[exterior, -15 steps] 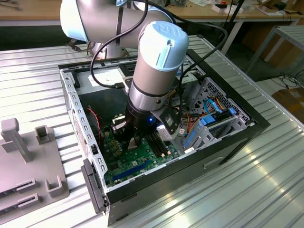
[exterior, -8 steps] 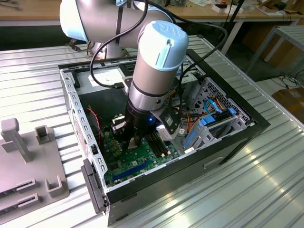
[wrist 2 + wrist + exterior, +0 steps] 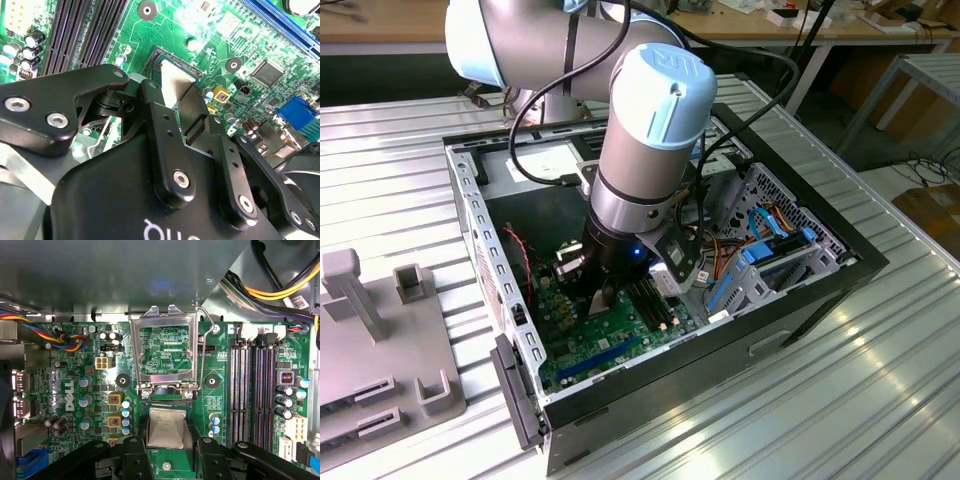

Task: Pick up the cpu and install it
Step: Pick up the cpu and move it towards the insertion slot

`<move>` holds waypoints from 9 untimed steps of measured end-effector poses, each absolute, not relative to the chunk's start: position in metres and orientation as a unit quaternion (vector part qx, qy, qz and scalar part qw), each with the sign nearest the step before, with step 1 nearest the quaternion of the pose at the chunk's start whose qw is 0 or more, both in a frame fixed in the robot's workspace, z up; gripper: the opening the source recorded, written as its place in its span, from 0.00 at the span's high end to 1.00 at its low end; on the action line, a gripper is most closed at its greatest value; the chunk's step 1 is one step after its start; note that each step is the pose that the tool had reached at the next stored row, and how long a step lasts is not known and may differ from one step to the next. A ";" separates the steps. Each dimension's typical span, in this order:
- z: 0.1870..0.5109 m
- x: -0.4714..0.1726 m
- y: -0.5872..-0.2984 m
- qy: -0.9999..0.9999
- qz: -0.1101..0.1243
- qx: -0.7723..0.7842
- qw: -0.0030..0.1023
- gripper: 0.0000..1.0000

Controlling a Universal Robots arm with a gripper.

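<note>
The cpu (image 3: 167,427) (image 3: 174,82) is a small flat square with a dull silver-grey metal top and a thin green rim. Its lid carries faint print too small to read. The end effector (image 3: 167,439) (image 3: 172,96) holds it, with a black finger (image 3: 141,452) pressed to each of two opposite edges and the jaws narrowed to the chip's width. The chip is level over the socket on the green motherboard (image 3: 220,405), just beside the hinge of the open load plate (image 3: 135,352). Whether it is seated in the socket or sits just above it cannot be told.

The load plate stands flipped up, and its thin wire lever (image 3: 204,355) is raised beside it. White lettering is printed on the board inside the plate's window and near the rear ports.

Black memory slots (image 3: 240,390) run alongside the socket. A twisted bundle of coloured wires (image 3: 65,337) crosses the board on the socket's other side, and thicker yellow and black cables (image 3: 280,287) hang near the case wall.

In the exterior view the arm reaches down into an open computer case (image 3: 820,290) lying on a ribbed metal surface (image 3: 880,400). A grey fixture block (image 3: 380,340) lies on the exterior view's left.
</note>
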State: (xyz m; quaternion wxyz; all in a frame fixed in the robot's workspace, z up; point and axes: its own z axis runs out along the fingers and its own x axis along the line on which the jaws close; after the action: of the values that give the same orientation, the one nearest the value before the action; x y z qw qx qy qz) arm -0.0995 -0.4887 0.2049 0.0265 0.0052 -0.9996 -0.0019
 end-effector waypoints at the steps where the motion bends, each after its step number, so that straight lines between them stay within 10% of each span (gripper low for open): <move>1: 0.205 -0.100 -0.489 -1.000 -0.002 0.007 0.027 0.58; 9: 0.205 -0.098 -0.489 -0.999 -0.001 0.022 0.027 0.58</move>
State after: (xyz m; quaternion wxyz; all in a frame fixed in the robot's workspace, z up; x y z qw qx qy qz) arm -0.0976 -0.4887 0.2049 0.0266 0.0223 -0.9994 -0.0014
